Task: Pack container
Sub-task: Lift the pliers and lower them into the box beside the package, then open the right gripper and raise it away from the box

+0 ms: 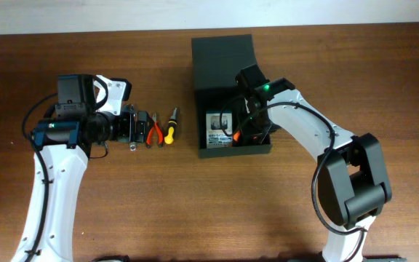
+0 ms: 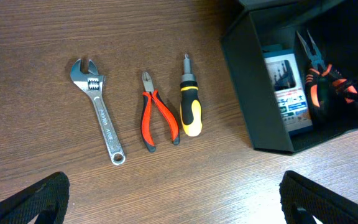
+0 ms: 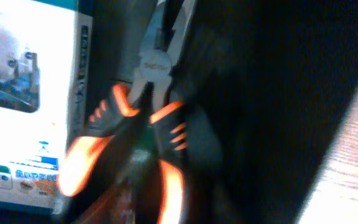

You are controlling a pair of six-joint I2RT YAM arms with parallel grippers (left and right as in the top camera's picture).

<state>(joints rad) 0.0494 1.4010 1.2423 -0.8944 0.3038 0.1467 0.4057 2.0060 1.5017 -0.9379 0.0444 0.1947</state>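
The container (image 1: 228, 91) is a dark box with its flap lid (image 1: 222, 58) open at the back. It also shows in the left wrist view (image 2: 253, 106). Inside it lie a blue-and-white card pack (image 1: 217, 129) and orange-black pliers (image 1: 236, 135). My right gripper (image 1: 241, 125) is down inside the box. In the blurred right wrist view it (image 3: 148, 199) is opening at the handles of the orange-black pliers (image 3: 157, 81), next to the card pack (image 3: 23, 106). My left gripper (image 2: 176, 208) is open and empty above the table, left of the box.
A silver adjustable wrench (image 2: 98, 111), red pliers (image 2: 157, 115) and a yellow-black screwdriver (image 2: 190, 106) lie side by side on the wooden table (image 1: 195, 211), left of the box. The left gripper (image 1: 138, 129) hangs beside them.
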